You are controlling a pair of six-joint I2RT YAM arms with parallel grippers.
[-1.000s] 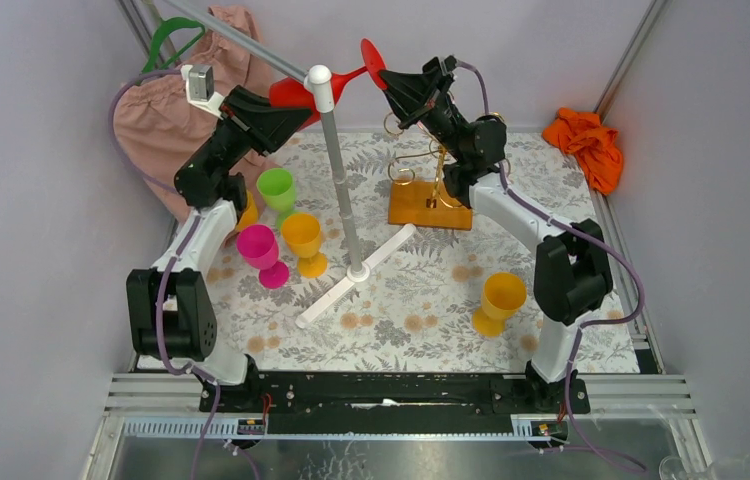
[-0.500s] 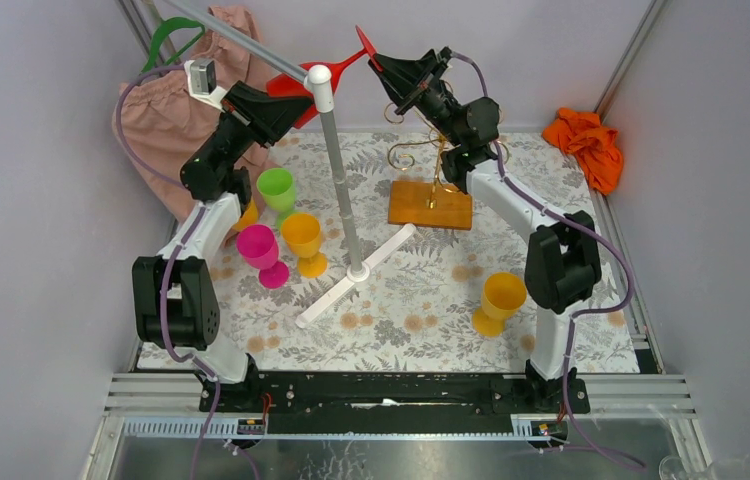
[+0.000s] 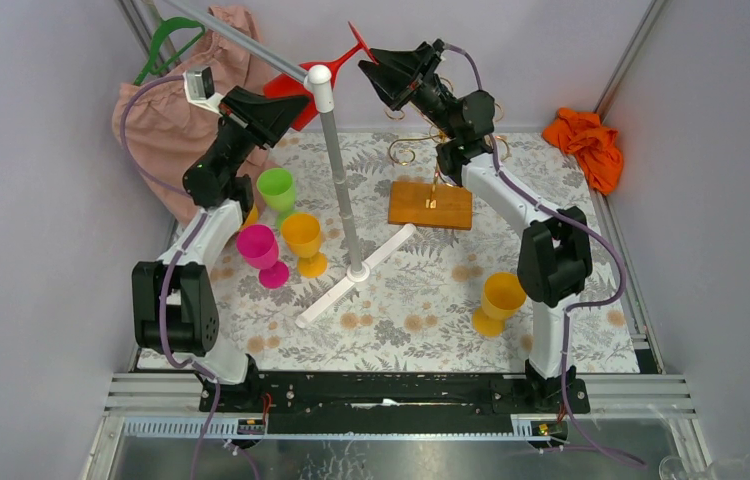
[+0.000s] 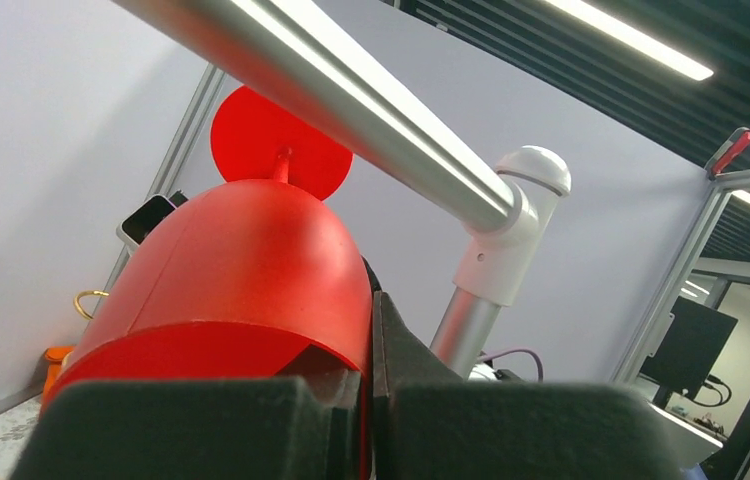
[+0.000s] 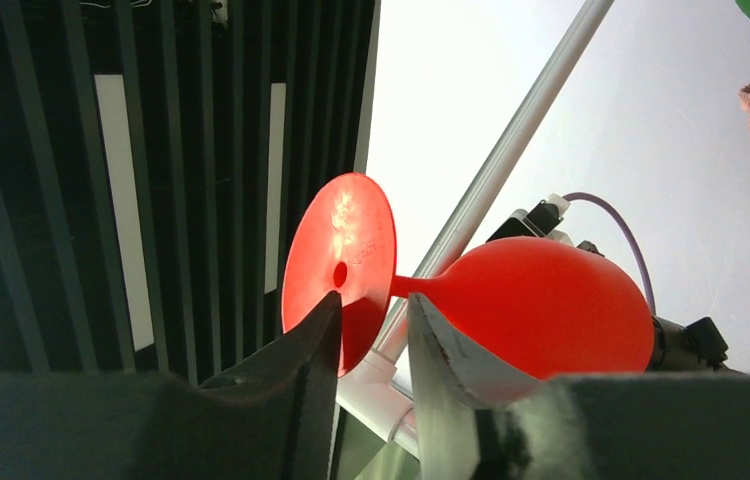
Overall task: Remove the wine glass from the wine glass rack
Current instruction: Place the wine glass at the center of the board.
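1. While the red wine glass (image 3: 303,88) hangs high in the air, lying sideways behind the grey pole stand (image 3: 336,165), the left fingers (image 3: 286,103) clamp its bowl rim.
2. Right fingers (image 3: 369,68) are open around its foot disc's edge.
3. Below them, the gold wine glass rack (image 3: 429,190) stands on the worktop (image 3: 411,300), apart from the glass.

Red glass (image 3: 296,92) slightly farther left.

no readable text, labels (or numbers)
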